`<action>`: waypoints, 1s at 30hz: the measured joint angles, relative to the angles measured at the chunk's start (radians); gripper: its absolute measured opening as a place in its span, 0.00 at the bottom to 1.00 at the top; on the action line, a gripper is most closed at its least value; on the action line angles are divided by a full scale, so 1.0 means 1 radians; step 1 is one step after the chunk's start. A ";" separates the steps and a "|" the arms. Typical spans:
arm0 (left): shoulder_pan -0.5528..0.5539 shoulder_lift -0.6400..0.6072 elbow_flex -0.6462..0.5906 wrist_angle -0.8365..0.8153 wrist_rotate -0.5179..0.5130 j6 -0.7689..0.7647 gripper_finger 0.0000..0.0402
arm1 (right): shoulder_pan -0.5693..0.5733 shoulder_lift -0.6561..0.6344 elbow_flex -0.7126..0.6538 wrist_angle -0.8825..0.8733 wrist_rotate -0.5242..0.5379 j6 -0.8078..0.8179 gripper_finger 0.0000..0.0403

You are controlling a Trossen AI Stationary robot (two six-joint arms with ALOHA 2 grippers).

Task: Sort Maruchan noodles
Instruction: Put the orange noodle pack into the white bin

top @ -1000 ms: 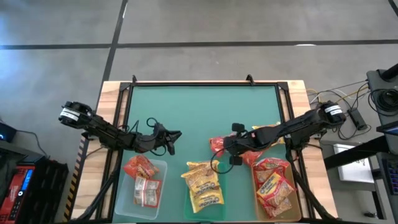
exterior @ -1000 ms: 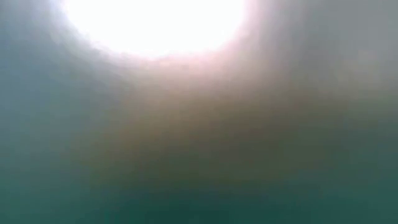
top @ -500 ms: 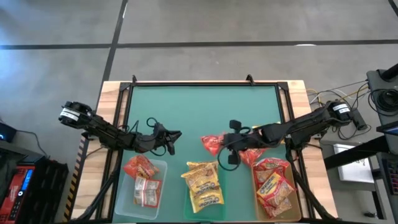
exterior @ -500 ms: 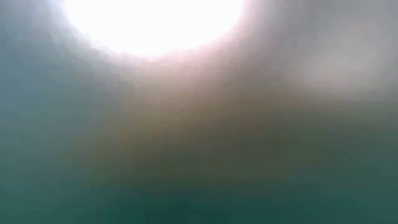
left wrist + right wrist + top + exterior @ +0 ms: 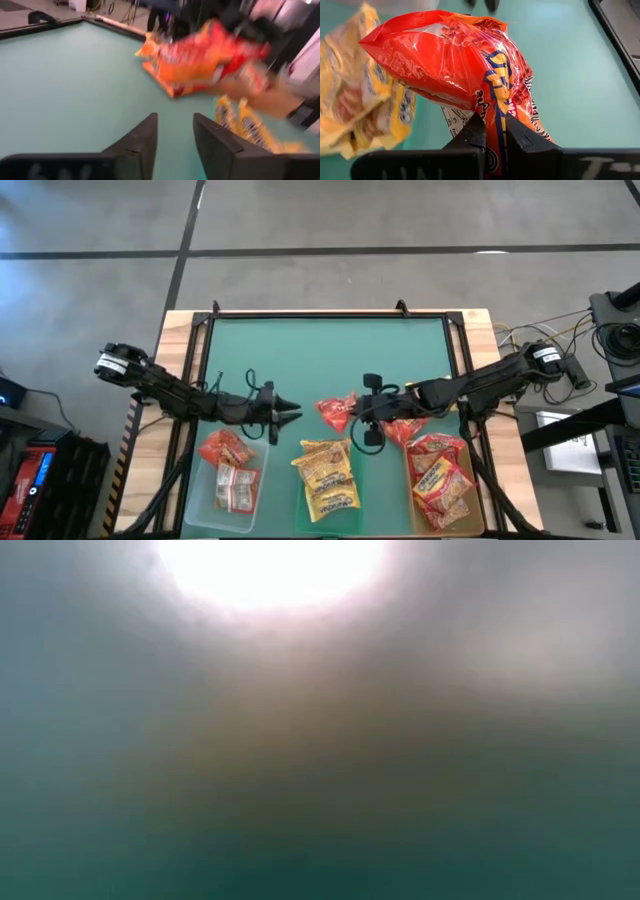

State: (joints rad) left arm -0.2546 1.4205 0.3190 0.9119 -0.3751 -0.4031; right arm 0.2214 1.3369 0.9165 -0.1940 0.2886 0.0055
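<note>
- right gripper [image 5: 492,132] clamped on red-orange noodle packet [image 5: 465,70], held over green mat [image 5: 330,350] mid-table; label print unreadable
- left gripper [image 5: 290,413] faces it, fingers [image 5: 142,140] slightly apart, empty
- yellow packets [image 5: 325,475] in middle tray, red ones in left tray [image 5: 262,448] and right tray

I see a table with a green mat [image 5: 330,355] on top and a wooden edge [image 5: 180,330] at the left and right sides. On the near part of the mat three shallow trays stand in a row: the left tray [image 5: 262,455] holds red packets [image 5: 226,450], the middle tray [image 5: 300,515] holds yellow packets [image 5: 328,475], the right tray [image 5: 470,480] holds red-orange packets [image 5: 440,480]. The far third of the mat is bare.
</note>
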 joint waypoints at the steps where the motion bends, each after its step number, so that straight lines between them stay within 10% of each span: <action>1: 0.000 0.000 0.017 -0.045 0.000 0.027 0.29 | -0.001 0.000 0.007 0.002 0.000 0.008 0.03; 14: 0.000 0.010 0.406 -0.677 -0.009 0.391 0.59 | -0.062 0.003 0.071 -0.114 -0.131 0.233 0.03; 30: 0.001 0.254 0.591 -0.632 -0.152 0.634 0.59 | -0.146 0.003 0.072 -0.114 -0.323 0.264 0.03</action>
State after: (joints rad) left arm -0.2539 1.6743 0.9098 0.2797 -0.5270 0.2305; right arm 0.0757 1.3403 0.9887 -0.3085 -0.0349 0.2697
